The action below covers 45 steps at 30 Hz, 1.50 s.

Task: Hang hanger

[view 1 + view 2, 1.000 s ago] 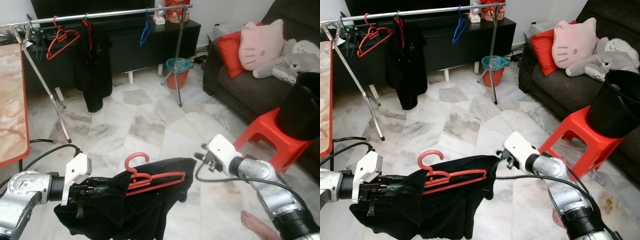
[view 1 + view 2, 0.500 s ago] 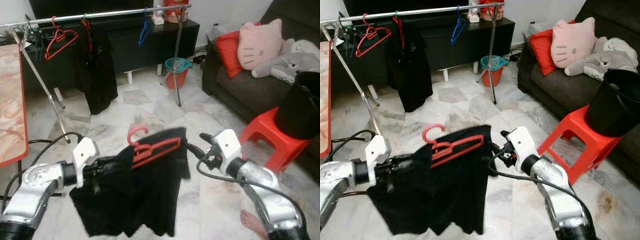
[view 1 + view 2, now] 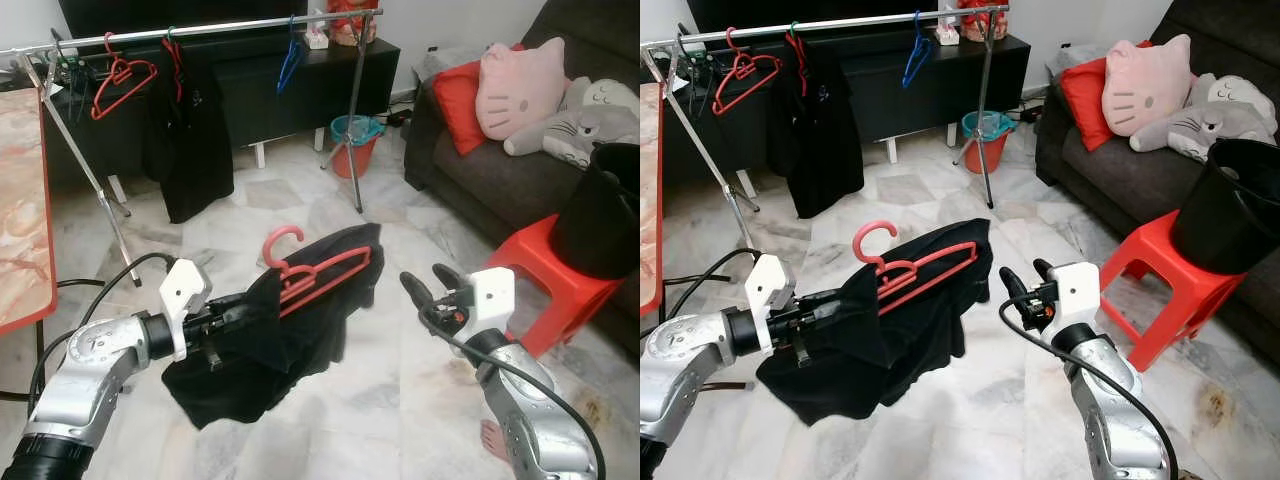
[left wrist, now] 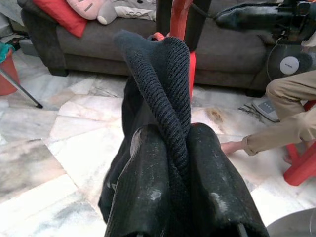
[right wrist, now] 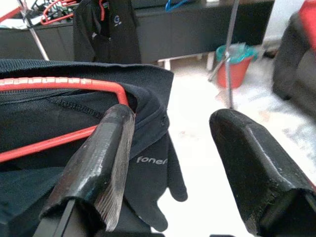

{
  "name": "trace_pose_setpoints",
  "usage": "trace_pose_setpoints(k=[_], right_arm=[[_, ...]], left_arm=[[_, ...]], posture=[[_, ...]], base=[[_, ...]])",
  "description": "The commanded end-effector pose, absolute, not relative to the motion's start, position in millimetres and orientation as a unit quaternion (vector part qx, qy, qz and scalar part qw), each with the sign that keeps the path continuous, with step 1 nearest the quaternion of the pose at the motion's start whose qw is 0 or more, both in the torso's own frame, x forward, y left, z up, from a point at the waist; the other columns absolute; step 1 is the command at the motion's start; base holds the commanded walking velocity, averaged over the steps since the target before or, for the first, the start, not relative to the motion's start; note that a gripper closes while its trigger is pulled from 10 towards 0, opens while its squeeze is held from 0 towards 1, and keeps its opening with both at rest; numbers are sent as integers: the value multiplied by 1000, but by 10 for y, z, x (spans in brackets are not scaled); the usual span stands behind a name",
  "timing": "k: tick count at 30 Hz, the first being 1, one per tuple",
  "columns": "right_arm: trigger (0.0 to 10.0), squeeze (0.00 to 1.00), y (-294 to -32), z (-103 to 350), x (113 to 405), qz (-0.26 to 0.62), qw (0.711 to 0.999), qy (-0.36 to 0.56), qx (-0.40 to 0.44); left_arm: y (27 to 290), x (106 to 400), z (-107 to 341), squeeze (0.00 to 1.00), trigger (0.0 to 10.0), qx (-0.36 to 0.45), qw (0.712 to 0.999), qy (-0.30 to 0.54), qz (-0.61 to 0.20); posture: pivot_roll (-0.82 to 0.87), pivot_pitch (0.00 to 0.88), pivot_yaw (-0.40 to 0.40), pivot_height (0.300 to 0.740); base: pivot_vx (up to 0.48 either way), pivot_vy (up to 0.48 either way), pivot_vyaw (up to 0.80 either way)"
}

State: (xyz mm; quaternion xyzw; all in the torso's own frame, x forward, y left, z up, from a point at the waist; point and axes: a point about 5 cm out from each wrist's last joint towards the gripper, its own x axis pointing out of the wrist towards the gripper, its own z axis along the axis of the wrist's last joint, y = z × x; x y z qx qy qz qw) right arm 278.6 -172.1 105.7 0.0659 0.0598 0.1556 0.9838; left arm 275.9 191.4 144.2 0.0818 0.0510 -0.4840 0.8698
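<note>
My right gripper [image 3: 423, 288] has let go, fingers wide, at 3 o'clock of the red hanger [image 3: 318, 277]. My left gripper [image 3: 235, 312] alone pinches the black garment [image 3: 270, 345], so my right one is next to take hold of the garment's right side.

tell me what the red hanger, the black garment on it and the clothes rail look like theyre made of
Red hanger: probably plastic, uniform glossy red, ridged along its top edge. Black garment: knitted fabric, matte, with visible ribbing where the left gripper pinches it. Clothes rail: likely metal tube, silvery and shiny.
</note>
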Motion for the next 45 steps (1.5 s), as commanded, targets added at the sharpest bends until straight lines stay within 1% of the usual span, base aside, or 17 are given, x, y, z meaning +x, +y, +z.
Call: trace_pose_setpoints(k=[1, 2, 4, 7, 10, 11, 12, 13, 14, 22, 24, 30, 40, 45], right_arm=[[10000, 278, -1747, 1006, 2751, 151, 981, 70, 98], [10000, 1000, -1737, 973, 2729, 153, 978, 78, 122], [10000, 1000, -1735, 955, 2722, 153, 976, 83, 130], [10000, 1000, -1794, 849, 2727, 128, 975, 105, 147], [10000, 1000, -1860, 769, 2731, 112, 969, 123, 180], [10000, 957, -1866, 758, 2729, 114, 968, 125, 184], [10000, 475, -1875, 751, 2729, 114, 969, 125, 182], [10000, 475, -1881, 747, 2729, 113, 969, 125, 179], [10000, 0, -1882, 745, 2730, 114, 970, 125, 175], [10000, 0, -1878, 768, 2772, 120, 970, 118, 174], [10000, 0, -1840, 799, 2788, 139, 969, 108, 171], [10000, 0, -1806, 822, 2808, 150, 969, 105, 168], [10000, 0, -1842, 823, 2854, 145, 970, 102, 163], [10000, 0, -1812, 839, 2852, 167, 967, 100, 164]], left_arm=[[1911, 2761, 1602, 0, 10000, 83, 869, 14, -487], [1915, 2768, 1626, 0, 10000, 83, 872, 8, -483], [1915, 2770, 1637, 0, 10000, 84, 872, 7, -482], [1881, 2791, 1669, 0, 10000, 82, 874, -3, -479], [1814, 2777, 1720, 0, 10000, 73, 868, -12, -492], [1798, 2769, 1730, 0, 10000, 70, 865, -14, -496], [1783, 2759, 1739, 0, 10000, 68, 862, -14, -501], [1774, 2752, 1744, 0, 10000, 67, 861, -14, -505], [1754, 2730, 1752, 0, 10000, 67, 855, -14, -513], [1722, 2637, 1824, 0, 10000, 71, 839, -11, -539], [1720, 2593, 1854, 0, 10000, 70, 834, -10, -547], [1718, 2560, 1874, 0, 10000, 71, 831, -6, -551], [1678, 2499, 1946, 0, 10000, 73, 818, -5, -570], [1665, 2469, 1963, 0, 10000, 73, 814, -4, -576]], posture=[[23, 25, -69, 740], [23, 25, -69, 740], [23, 25, -69, 740], [22, 11, -71, 740], [22, 11, -71, 740], [22, 11, -71, 740], [22, 11, -71, 740], [22, 11, -71, 740], [19, 3, -71, 740], [23, 17, -69, 740], [28, 25, -71, 740], [31, 35, -72, 740], [32, 43, -73, 740], [34, 44, -75, 740]], base=[[0, 0, 0], [0, 0, 0], [0, 0, 0], [0, 0, 0], [0, 0, 0], [0, 0, 0], [0, 0, 0], [0, 0, 0], [0, 0, 0], [0, 0, 0], [0, 0, 0], [0, 0, 0], [0, 0, 0], [0, 0, 0]])
